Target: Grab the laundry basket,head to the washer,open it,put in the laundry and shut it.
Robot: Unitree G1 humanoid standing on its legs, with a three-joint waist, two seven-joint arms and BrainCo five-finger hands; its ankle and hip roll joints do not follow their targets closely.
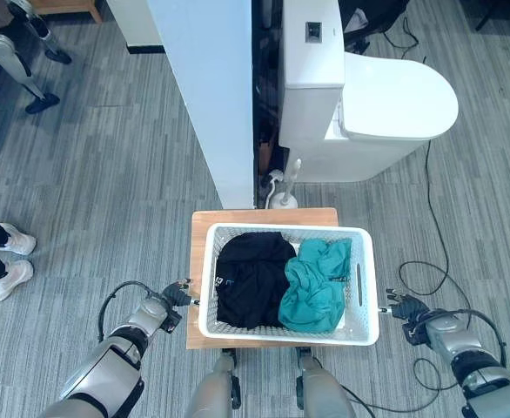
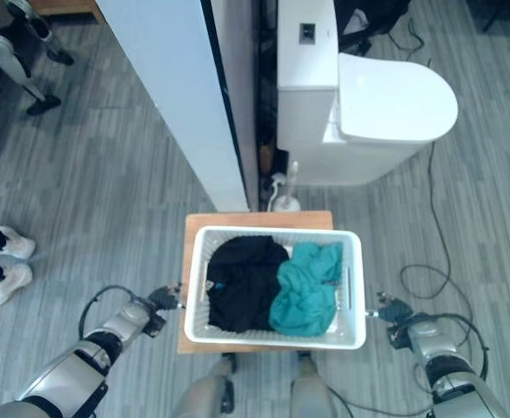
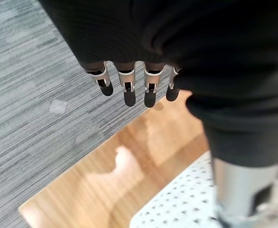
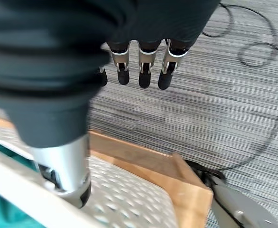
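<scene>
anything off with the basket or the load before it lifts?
Nothing stands out. The white laundry basket sits level on the wooden stand, black garment and teal garment both inside, nothing spilled. Left hand and right hand flank it, fingers straight.

baskets – 1 (image 1: 366,287) | garments – 2: black (image 1: 251,277), teal (image 1: 318,283) | tables – 1 (image 1: 204,222)

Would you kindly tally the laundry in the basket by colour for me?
Black garment: 1
Teal garment: 1
Total: 2, both lying in the white basket.
</scene>
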